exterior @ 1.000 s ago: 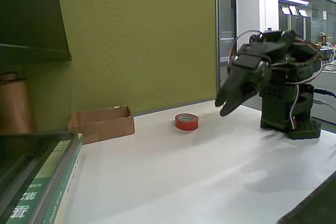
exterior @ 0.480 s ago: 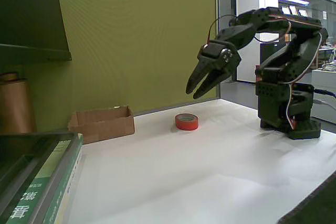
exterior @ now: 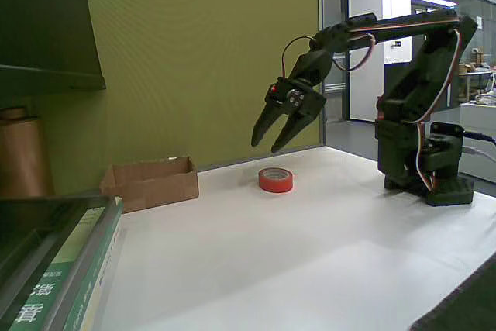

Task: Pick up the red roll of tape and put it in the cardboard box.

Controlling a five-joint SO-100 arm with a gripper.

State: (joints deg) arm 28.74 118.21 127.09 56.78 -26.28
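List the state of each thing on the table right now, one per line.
Red tape roll: lying flat on the table, untouched.
Cardboard box: open on top, flaps up, contents not visible.
Gripper: in the air above the tape, fingers spread open, holding nothing.
Brown cylinder: standing upright at the left edge.
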